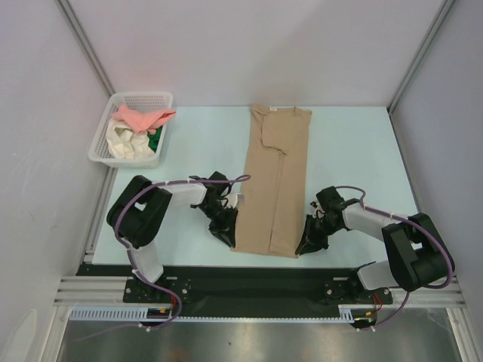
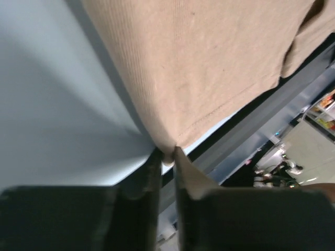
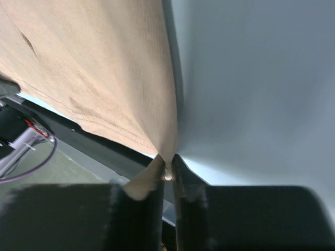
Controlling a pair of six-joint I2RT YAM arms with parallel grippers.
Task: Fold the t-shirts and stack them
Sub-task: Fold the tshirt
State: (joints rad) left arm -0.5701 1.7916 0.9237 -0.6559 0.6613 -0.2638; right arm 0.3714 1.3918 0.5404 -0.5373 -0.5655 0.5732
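White walls [image 1: 226, 45] close round a pale blue-green surface [image 1: 355, 151]. On it the tan t-shirt [image 1: 275, 177] lies as a long narrow strip, sides folded in, collar at the far end and hem at the near edge. The left hand [image 2: 166, 157] is nearly closed, pinching the hem's left corner. The right hand [image 3: 167, 168] pinches the right corner the same way.

I judge the step in hand to be the crosswise fold. Next, both corners should lift together and travel level toward the collar, so the strip halves without skewing.

Only the wrist views show cloth caught between the fingers; from overhead the arms hide that. Only the overhead view shows the whole strip and the white mesh basket [image 1: 102, 143] at the far left. It holds a salmon-pink shirt [image 1: 143, 118], a cream-white shirt [image 1: 124, 142] and a bit of green cloth [image 1: 155, 140].
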